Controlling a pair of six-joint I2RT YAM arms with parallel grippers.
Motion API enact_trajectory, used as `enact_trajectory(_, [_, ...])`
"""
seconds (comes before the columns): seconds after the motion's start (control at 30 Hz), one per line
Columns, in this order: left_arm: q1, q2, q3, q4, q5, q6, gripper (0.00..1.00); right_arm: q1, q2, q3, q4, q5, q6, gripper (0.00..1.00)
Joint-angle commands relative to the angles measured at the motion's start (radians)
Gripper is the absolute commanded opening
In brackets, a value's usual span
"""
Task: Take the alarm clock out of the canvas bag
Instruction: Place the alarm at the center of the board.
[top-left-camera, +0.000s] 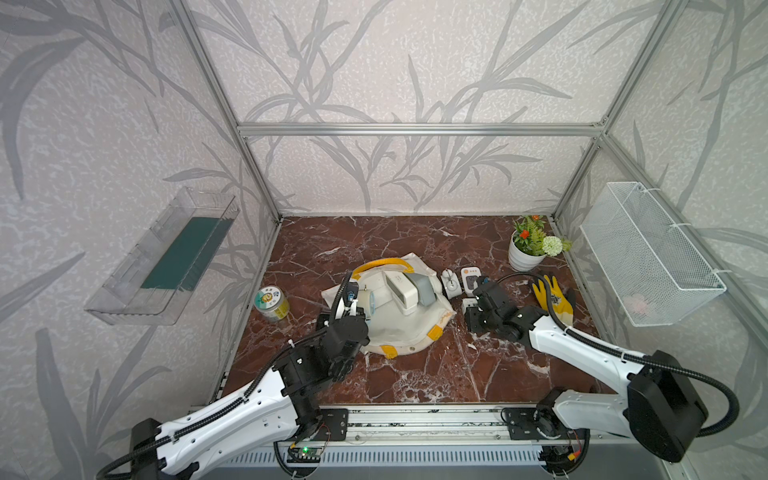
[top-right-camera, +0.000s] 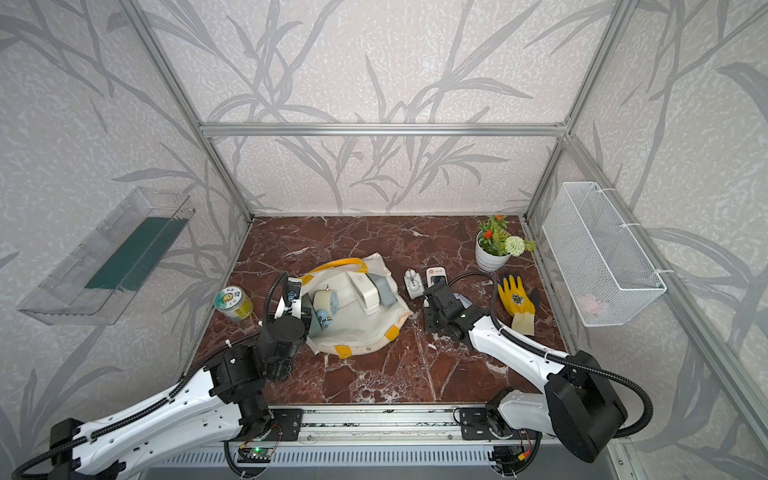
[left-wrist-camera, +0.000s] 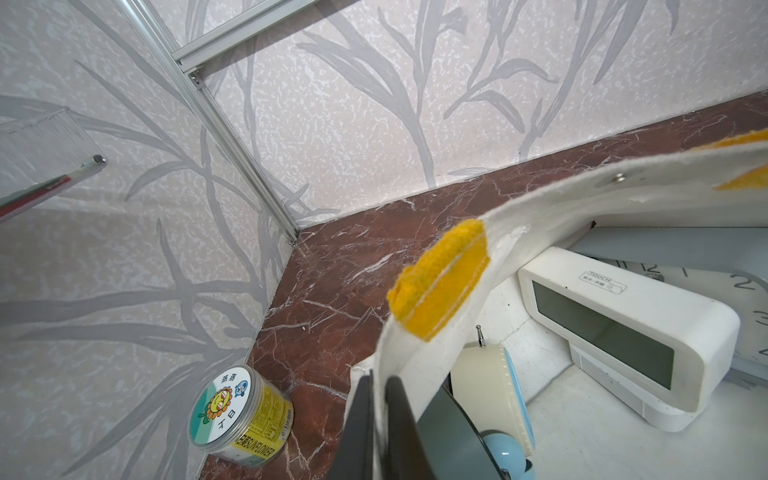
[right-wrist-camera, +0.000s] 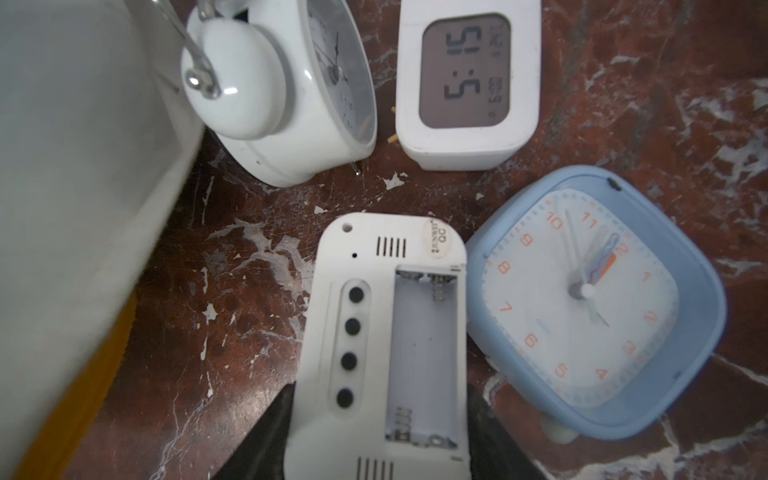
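The canvas bag (top-left-camera: 395, 332) lies open at the middle of the table (top-left-camera: 415, 374), a white digital clock (top-left-camera: 401, 293) inside. The left hand (top-left-camera: 352, 308) is at its left rim; the right hand (top-left-camera: 473, 312) is at a white device (top-left-camera: 468, 305) beside the bag. A tin (top-left-camera: 272, 303) stands near the left edge, a potted plant (top-left-camera: 528, 249) in the far right corner, and a yellow glove (top-left-camera: 555, 297) lies by the right edge.

The left arm (top-left-camera: 232, 415) and right arm (top-left-camera: 582, 347) both have glossy white shells dotted with small holes. Nearer each tool the joints are blocky matte black. Ribbed black hose (top-left-camera: 736, 411) runs back from there, strapped by white zip ties (top-left-camera: 622, 357). The left tool (left-wrist-camera: 377, 380) has flat dark fingers (left-wrist-camera: 359, 428).
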Motion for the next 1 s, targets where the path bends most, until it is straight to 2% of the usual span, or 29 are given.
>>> enact_trajectory(0.0, [-0.001, -0.016, 0.001, -0.001, -0.042, -0.008, 0.00, -0.003, 0.019, -0.009, 0.036, -0.008, 0.013, 0.35])
enact_trajectory(0.77, [-0.001, -0.034, 0.009, -0.020, -0.047, 0.000, 0.00, -0.002, 0.161, -0.018, 0.100, 0.027, 0.034, 0.36])
enact_trajectory(0.9, [-0.001, -0.036, 0.009, -0.023, -0.048, -0.002, 0.00, -0.002, 0.169, -0.021, 0.099, 0.023, 0.028, 0.37])
enact_trajectory(0.97, [-0.001, -0.038, 0.009, -0.023, -0.048, -0.002, 0.00, -0.003, 0.172, -0.025, 0.097, 0.025, 0.032, 0.41])
